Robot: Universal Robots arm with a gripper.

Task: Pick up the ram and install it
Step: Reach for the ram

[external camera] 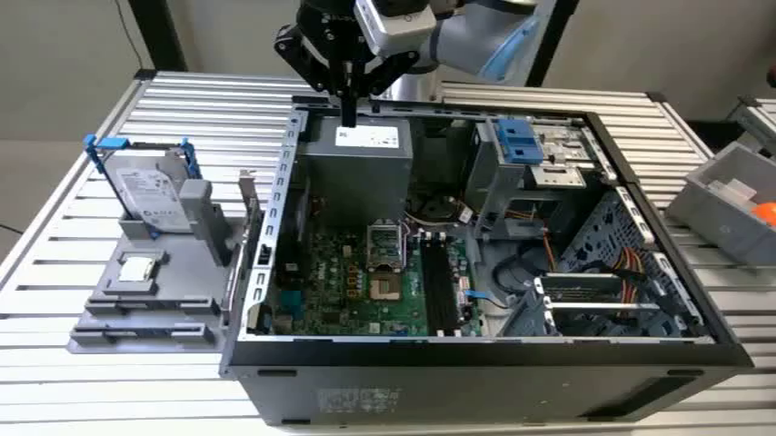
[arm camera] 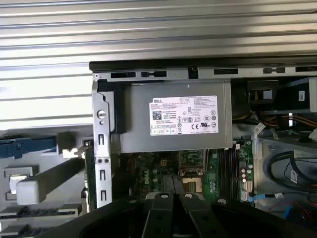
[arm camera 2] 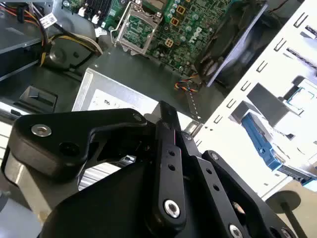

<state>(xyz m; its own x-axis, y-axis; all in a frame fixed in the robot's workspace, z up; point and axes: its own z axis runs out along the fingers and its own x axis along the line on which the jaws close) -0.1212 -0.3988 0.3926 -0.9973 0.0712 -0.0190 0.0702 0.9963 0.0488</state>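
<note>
Claw [external camera: 349, 111]: pressed together, poised over power supply [external camera: 363, 163], far side of open computer case [external camera: 485, 368]. Ram [external camera: 594, 291]: dark sticks in tray beside case, near side, exterior view's left.

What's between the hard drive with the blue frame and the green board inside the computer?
The computer case's upright metal side wall stands between the hard drive and the green motherboard, seen in the exterior view.

thin dark ram [external camera: 594, 289] in the tray beside the case
</note>
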